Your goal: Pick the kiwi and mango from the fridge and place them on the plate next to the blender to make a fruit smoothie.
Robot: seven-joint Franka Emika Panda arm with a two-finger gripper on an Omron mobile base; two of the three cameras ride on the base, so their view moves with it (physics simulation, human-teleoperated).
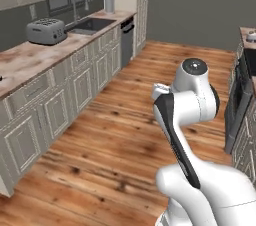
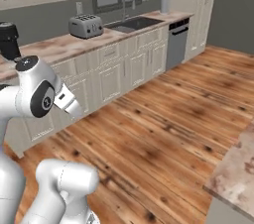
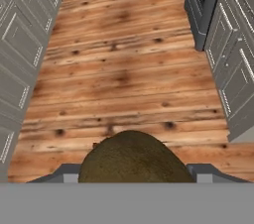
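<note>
In the hand view the kiwi (image 3: 132, 156), a dark brown rounded ball, fills the bottom middle, and my gripper (image 3: 132, 169) is shut on it. Grey finger parts flank the kiwi on both sides; the tips are hidden behind it. The hand hangs above the wooden floor (image 3: 124, 69) in the aisle between cabinet rows. My folded white arm (image 1: 187, 105) stands mid-aisle. A black appliance (image 2: 8, 39) sits on the counter at the left edge; I cannot tell whether it is the blender. The mango, the plate and the fridge are out of view.
A long counter (image 1: 30, 60) runs along the left with a toaster (image 1: 46, 31), a sink (image 1: 92, 24) and a dishwasher (image 1: 127, 37) below. A dark oven front (image 1: 234, 115) and cabinets line the right. A counter corner (image 2: 233, 173) juts in nearby.
</note>
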